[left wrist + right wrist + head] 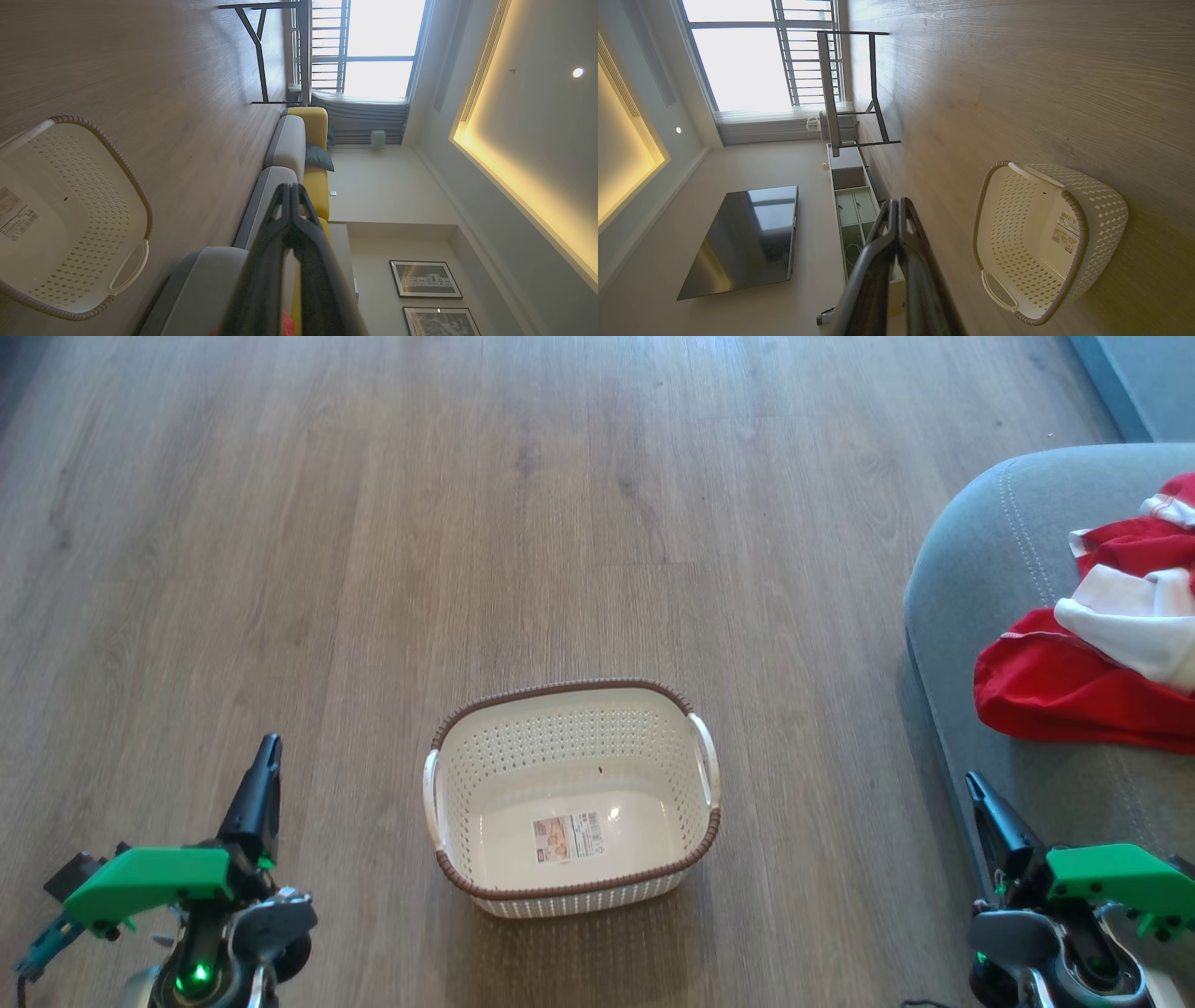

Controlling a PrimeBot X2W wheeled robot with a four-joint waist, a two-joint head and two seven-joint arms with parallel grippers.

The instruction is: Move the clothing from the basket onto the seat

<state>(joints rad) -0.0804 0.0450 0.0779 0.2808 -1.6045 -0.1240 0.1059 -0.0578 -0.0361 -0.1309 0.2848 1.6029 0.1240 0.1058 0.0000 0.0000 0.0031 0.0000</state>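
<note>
The clothing (pixel 1074 691) lies heaped on the seat (pixel 990 551) at the right. The basket (pixel 569 737) stands on the wooden floor (pixel 280 523) between the arms. The left gripper (pixel 270 747) and the right gripper (pixel 973 782) have their fingers pressed together, holding nothing.

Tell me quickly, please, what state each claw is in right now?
Left claw: shut, holding nothing.
Right claw: shut, holding nothing.
</note>
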